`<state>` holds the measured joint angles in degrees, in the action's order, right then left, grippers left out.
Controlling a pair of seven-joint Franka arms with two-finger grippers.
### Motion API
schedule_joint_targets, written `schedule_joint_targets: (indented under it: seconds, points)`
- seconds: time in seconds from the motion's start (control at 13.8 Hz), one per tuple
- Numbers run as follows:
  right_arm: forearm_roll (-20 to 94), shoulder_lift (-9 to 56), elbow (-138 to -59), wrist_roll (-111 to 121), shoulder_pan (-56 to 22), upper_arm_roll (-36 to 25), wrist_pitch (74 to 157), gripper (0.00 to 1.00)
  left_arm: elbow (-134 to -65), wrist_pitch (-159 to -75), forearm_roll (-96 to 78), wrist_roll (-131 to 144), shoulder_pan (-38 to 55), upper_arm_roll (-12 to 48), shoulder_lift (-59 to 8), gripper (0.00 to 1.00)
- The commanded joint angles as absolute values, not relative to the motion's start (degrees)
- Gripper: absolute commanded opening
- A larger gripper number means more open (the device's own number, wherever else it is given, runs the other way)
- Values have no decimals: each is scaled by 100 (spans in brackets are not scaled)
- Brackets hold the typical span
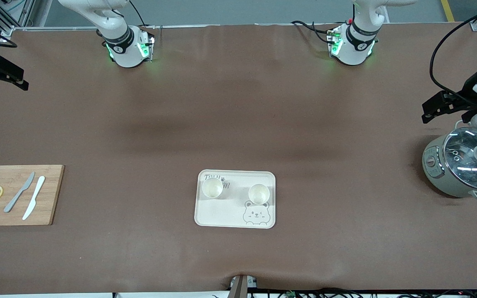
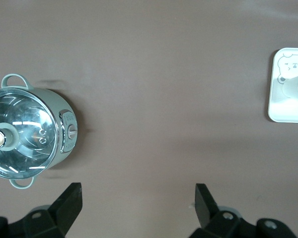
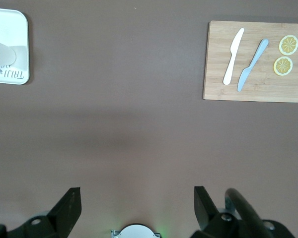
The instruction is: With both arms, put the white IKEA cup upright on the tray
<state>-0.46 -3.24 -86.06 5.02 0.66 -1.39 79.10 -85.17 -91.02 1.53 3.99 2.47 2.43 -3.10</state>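
The cream tray (image 1: 218, 213) with the bear drawing lies in the middle of the table, toward the front camera. Two white cups stand upright on it: one (image 1: 212, 187) on the lettering, one (image 1: 258, 193) above the bear. My left gripper (image 1: 429, 111) hangs open and empty over the table at the left arm's end, beside the pot; its wrist view shows its spread jaws (image 2: 137, 198), the tray's edge (image 2: 283, 111) and a cup (image 2: 294, 89). My right gripper (image 1: 13, 78) is open and empty at the right arm's end (image 3: 137, 203), with the tray (image 3: 10, 22) in its view.
A grey-green pot with a glass lid (image 1: 464, 165) stands at the left arm's end, and shows in the left wrist view (image 2: 25, 131). A bamboo cutting board (image 1: 52, 194) with two knives and two lemon slices lies at the right arm's end (image 3: 256, 84).
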Motion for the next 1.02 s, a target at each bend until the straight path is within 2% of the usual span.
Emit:
schedule_joint_targets:
  seconds: [0.0, 0.94]
  points:
    - [79, -431, -8675, 492, 176, -88, 7919, 100, -8490, -9009, 79, 264, 185, 246, -255, 100]
    - [79, -422, -8684, 492, 185, -88, 7919, 100, -8367, -9018, 44, 237, 185, 246, -299, 100]
